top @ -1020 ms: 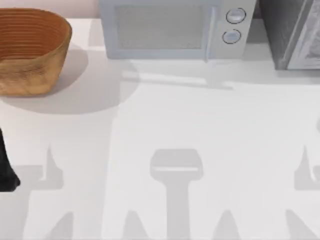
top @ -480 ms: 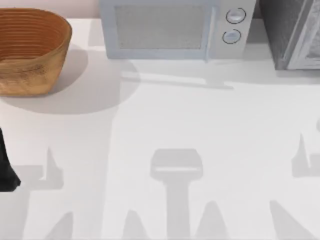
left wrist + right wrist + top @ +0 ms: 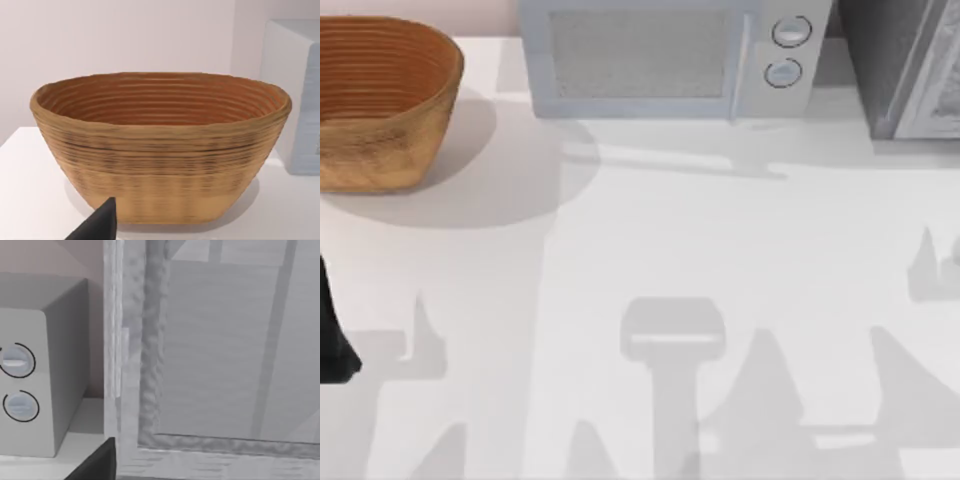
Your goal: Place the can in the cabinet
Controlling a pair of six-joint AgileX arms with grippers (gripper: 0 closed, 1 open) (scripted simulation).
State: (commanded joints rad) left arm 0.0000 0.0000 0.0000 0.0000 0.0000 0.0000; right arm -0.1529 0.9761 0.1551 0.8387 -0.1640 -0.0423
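Cabinet (image 3: 905, 70), microwave (image 3: 665, 60), basket (image 3: 380, 100), white table (image 3: 650, 240)

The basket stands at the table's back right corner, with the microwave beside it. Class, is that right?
Not quite. The top view shows the basket at the table's back left corner, not the right. The microwave does stand beside it, as stated; the cabinet has the back right corner.

The cabinet (image 3: 905, 70) at 1 o'clock is cut by the top view's edge. A dark tip (image 3: 97, 465), perhaps a finger, is cropped in the right wrist view.
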